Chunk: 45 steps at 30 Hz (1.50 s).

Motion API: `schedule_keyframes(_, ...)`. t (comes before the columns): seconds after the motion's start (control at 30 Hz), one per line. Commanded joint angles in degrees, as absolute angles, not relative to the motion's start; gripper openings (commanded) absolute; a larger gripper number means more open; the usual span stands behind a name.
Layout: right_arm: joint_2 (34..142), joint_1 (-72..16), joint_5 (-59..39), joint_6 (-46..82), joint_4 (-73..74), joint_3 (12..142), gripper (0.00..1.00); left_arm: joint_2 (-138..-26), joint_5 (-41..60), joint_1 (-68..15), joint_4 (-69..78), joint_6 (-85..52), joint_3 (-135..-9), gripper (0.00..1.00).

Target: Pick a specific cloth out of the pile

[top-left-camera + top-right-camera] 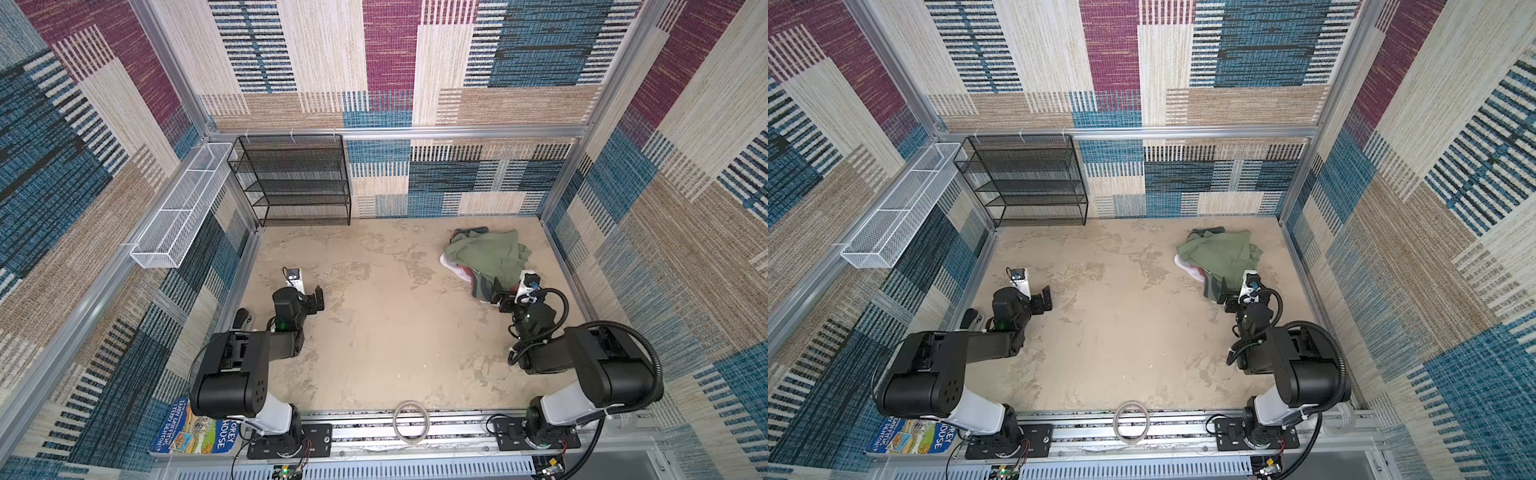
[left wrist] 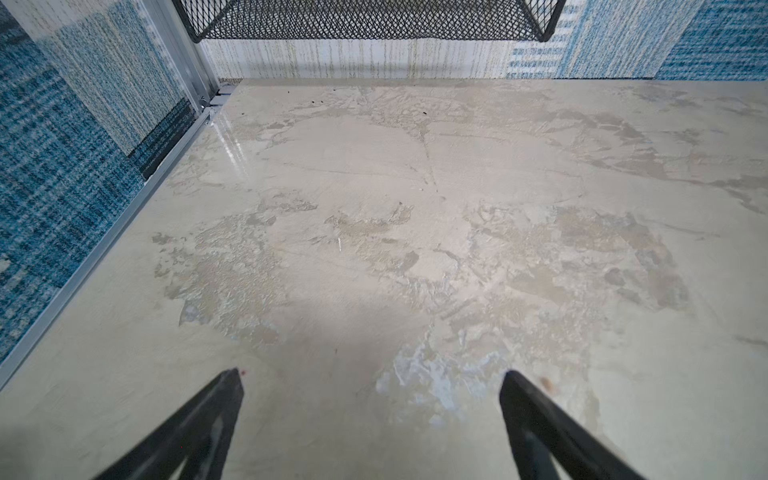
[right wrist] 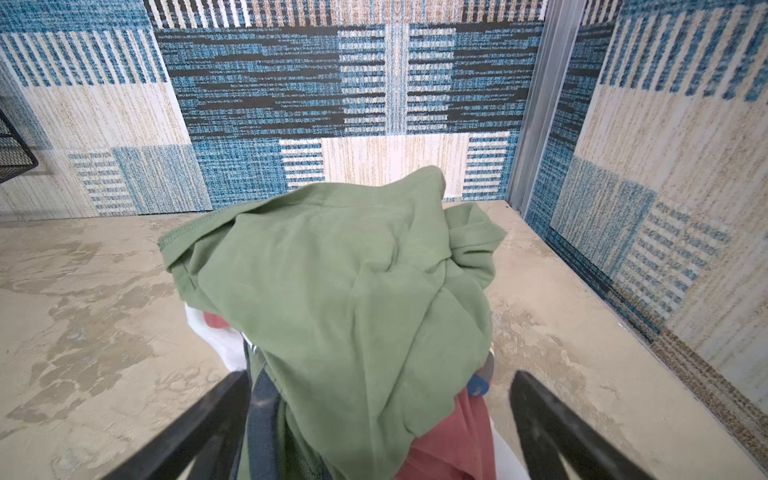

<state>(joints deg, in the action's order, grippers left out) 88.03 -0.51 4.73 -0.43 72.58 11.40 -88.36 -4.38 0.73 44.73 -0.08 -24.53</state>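
Right gripper [image 3: 382, 374], jaws spread, straddles the pile [image 3: 353, 291], arm extended low; left gripper [image 2: 372, 370] likewise spread.

A black mesh shelf rack [image 1: 291, 180] hangs on the back wall above the far left corner of the table [image 1: 374, 332]. A white wire basket [image 1: 183, 208] hangs along the left wall. A picture book [image 1: 189, 432] lies by the near left corner. A clear ring [image 1: 395, 424] rests at the middle of the near edge.
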Motion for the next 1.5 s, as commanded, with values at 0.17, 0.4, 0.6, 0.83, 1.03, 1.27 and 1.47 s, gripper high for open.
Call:
schedule_keyframes(0.17,87.98,-0.47,4.92,-0.33,74.53,11.51,1.0,-88.21,-4.83,0.79,46.54,-0.26,-24.54,1.0)
schedule_keyframes(0.4,87.98,-0.48,4.86,-0.2,74.54,11.51,1.0,-88.22,-4.79,0.79,46.47,-0.29,-24.68,1.0)
schedule_keyframes(0.6,87.93,-0.5,4.86,-0.22,74.51,11.57,1.0,-88.22,-4.79,0.79,46.41,-0.31,-24.71,1.0)
schedule_keyframes(0.83,88.03,-0.51,4.92,-0.19,74.42,11.66,1.0,-88.24,-4.8,0.75,46.41,-0.27,-24.7,1.0)
schedule_keyframes(1.03,87.98,-0.49,4.9,-0.18,74.44,11.61,1.0,-88.22,-4.83,0.78,46.4,-0.27,-24.75,1.0)
schedule_keyframes(1.27,87.98,-0.46,4.87,-0.31,74.44,11.6,1.0,-88.23,-4.83,0.79,46.41,-0.27,-24.68,1.0)
schedule_keyframes(1.47,87.35,-0.52,4.73,-0.5,73.76,11.87,1.0,-88.05,-5.03,0.76,46.82,-0.25,-24.44,0.93)
